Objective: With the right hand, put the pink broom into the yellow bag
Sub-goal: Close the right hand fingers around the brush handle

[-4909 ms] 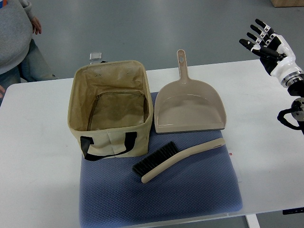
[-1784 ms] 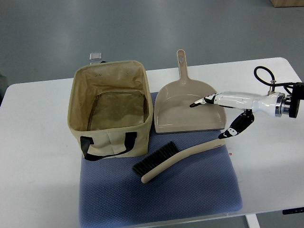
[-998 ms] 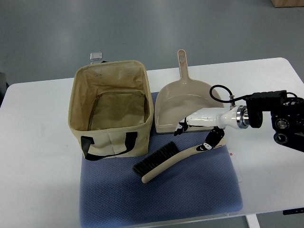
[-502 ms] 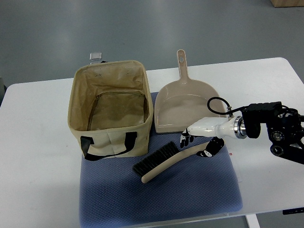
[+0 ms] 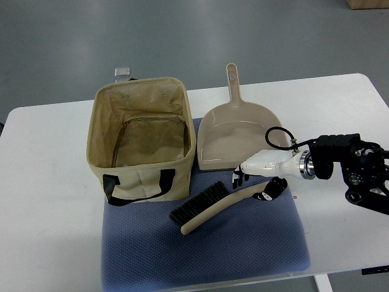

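The pale beige-pink broom [image 5: 213,207] lies on the blue mat [image 5: 243,249], its black bristles to the left and its handle pointing right. The open yellow-tan bag [image 5: 143,137] with black straps stands at the mat's back left. My right hand [image 5: 254,182] comes in from the right and sits over the broom's handle near its right end. Its fingers [image 5: 238,177] hang down on the far side of the handle and the thumb [image 5: 267,191] on the near side. They straddle the handle without closing on it.
A beige dustpan [image 5: 243,137] lies behind the broom, right of the bag, its handle pointing away from me. The white table [image 5: 48,207] extends to both sides of the mat. A small grey object [image 5: 122,72] lies on the floor behind the bag.
My right hand came in from the upper right, passed over the dustpan and lowered onto the broom's handle. In the last half second it barely shifted. The person at far left has left.
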